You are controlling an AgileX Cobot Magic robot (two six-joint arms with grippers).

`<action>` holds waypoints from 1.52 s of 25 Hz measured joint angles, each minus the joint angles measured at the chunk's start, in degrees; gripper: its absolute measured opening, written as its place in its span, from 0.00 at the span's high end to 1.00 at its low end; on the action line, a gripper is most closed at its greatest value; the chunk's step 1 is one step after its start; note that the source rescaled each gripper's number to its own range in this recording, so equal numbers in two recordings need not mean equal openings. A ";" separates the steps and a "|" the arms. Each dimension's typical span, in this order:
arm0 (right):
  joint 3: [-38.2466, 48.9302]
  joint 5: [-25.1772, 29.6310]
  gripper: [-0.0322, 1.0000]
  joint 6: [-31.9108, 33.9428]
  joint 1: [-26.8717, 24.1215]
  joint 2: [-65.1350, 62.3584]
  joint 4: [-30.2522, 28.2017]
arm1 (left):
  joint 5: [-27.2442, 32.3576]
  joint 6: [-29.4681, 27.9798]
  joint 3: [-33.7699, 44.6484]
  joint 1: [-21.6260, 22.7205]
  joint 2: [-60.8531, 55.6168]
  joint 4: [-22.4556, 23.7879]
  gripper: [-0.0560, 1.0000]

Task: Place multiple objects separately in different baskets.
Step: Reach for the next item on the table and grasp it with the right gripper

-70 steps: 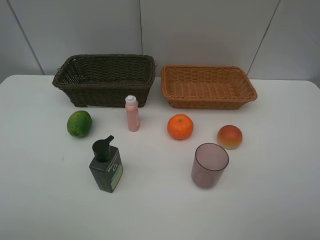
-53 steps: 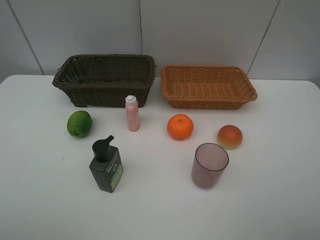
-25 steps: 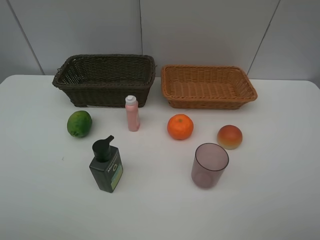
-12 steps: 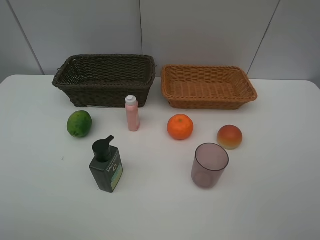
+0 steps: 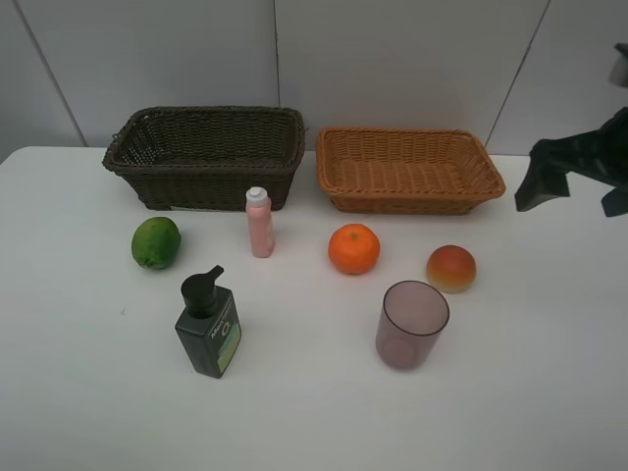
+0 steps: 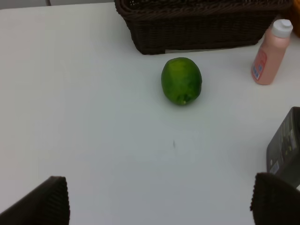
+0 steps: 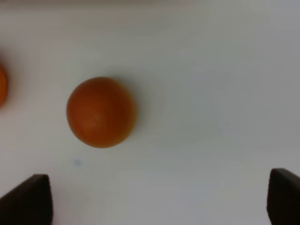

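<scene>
1. Six items stand on the white counter (image 5: 88,392) in the exterior high view, in two loose rows in front of two wicker baskets.
   - Nearer the baskets: a glossy green round fruit (image 5: 156,242), an upright slim pink bottle (image 5: 259,223) with a white cap, an orange (image 5: 353,248), and a red-yellow round fruit (image 5: 450,268).
   - Farther from them: a dark green pump bottle (image 5: 208,324) with a black spout, and a translucent purplish cup (image 5: 411,324) standing mouth up.
   - The deep dark brown basket (image 5: 206,182) sits on the left, and the shallow orange-tan basket (image 5: 412,203) is just beside it on the right. Both show only bare weave inside.
   - The right tool (image 5: 572,191) hangs dark at the right edge, well apart from every item.

2. In the left wrist view, the left tool (image 6: 161,206) has its tips spread wide apart with nothing between them but counter. Ahead lie the green round fruit (image 6: 181,80), the wall of the dark brown basket (image 6: 201,28), the pink bottle (image 6: 269,54) and a corner of the pump bottle (image 6: 286,145).

3. The right wrist view is blurred. The right tool (image 7: 154,201) has its tips wide apart and holds nothing. It hovers over the counter near the red-yellow round fruit (image 7: 101,111), without touching it. A sliver of the orange (image 7: 2,86) shows at the frame edge.
</scene>
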 joint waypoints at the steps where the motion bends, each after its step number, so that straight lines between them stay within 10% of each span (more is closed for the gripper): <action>1: -1.45 0.00 0.01 1.49 1.02 2.93 0.07 | 0.00 0.00 0.00 0.00 0.00 0.00 0.00; 16: -8.99 -6.32 0.00 19.21 8.54 27.36 -4.70 | 0.00 0.00 0.00 0.00 0.00 0.00 0.00; 38: -8.99 -10.04 0.00 23.71 9.85 35.44 -4.63 | 0.00 0.00 0.00 0.00 0.00 0.00 0.00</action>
